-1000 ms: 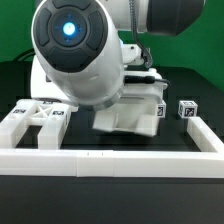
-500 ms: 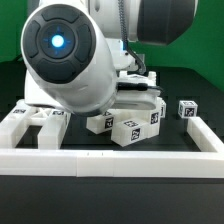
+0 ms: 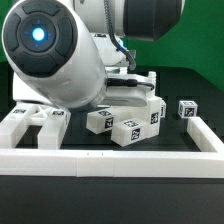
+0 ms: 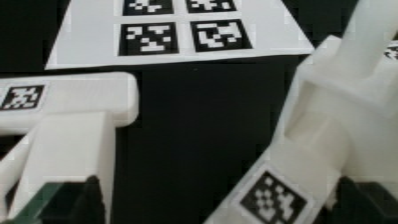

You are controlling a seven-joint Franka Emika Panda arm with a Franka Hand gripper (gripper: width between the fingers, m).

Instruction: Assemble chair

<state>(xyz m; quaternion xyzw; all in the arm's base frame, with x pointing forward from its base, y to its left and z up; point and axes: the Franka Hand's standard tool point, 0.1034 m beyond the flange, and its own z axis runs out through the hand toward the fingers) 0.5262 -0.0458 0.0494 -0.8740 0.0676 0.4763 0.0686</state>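
Observation:
The chair is partly assembled from white tagged pieces. In the exterior view a cluster of chunky pieces [image 3: 126, 124] lies mid-table, more pieces [image 3: 32, 122] lie at the left, and a small cube [image 3: 186, 108] sits at the right. My arm's big housing hides most of the hand above the cluster. In the wrist view my gripper [image 4: 217, 206] is open, its dark fingers [image 4: 71, 202] spread wide. A tagged white piece [image 4: 329, 120] lies partly between them, off to one side. A second tagged piece [image 4: 68, 108] lies beside the other finger.
A long plain white rail [image 3: 110, 160] runs along the front, with a side rail [image 3: 205, 135] at the exterior view's right. The marker board [image 4: 178, 32] lies on the black table beyond the pieces in the wrist view.
The arm has swung toward the exterior view's left. The central pieces, earlier held tilted in my gripper, now lie exposed with their tags showing.

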